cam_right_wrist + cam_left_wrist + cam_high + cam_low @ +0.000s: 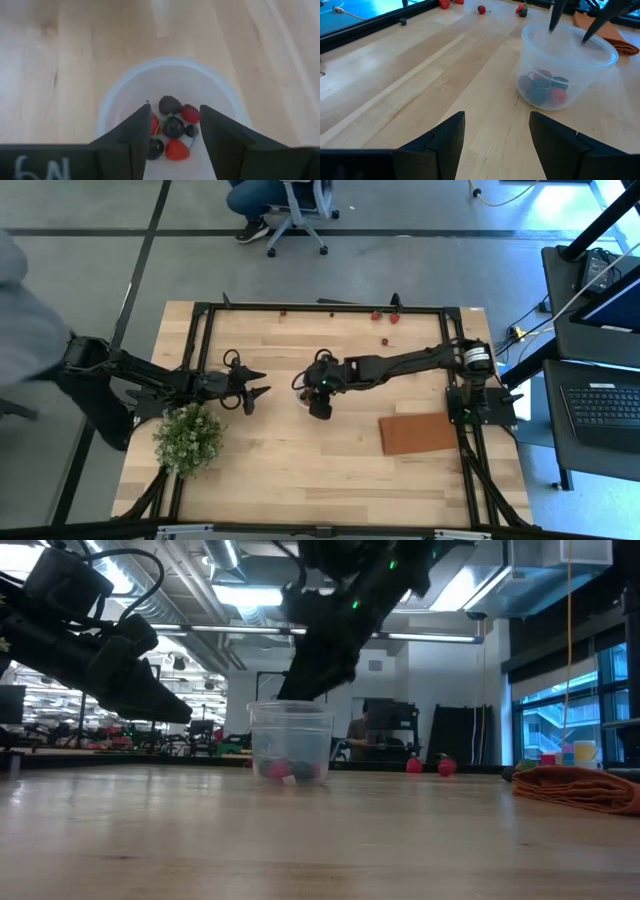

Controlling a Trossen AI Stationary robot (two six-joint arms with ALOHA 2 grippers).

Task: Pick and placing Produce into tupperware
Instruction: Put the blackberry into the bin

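The tupperware [567,65] is standing upright near the middle of the surface [300,470], and it is already holding some of the produce [172,130] — a small heap of red and dark pieces lying on its bottom. So part of the job is looking done.

The right gripper [175,127] is hanging right over the cup's open top, pointing down into it. Its jaws are standing apart, with nothing pinched between them, so it seems to be at the dropping-in step (the pieces under it are all lying loose in the cup).

More work is waiting. A few loose red pieces [385,318] are sitting along the far edge of the surface, well apart from the cup — those probably need to go in too.

The left gripper [255,393] is waiting just beside the cup, on the side of the leafy bush [188,438]. Its jaws are apart and holding nothing.

A folded reddish-brown cloth [418,433] is lying off toward the right arm's base.
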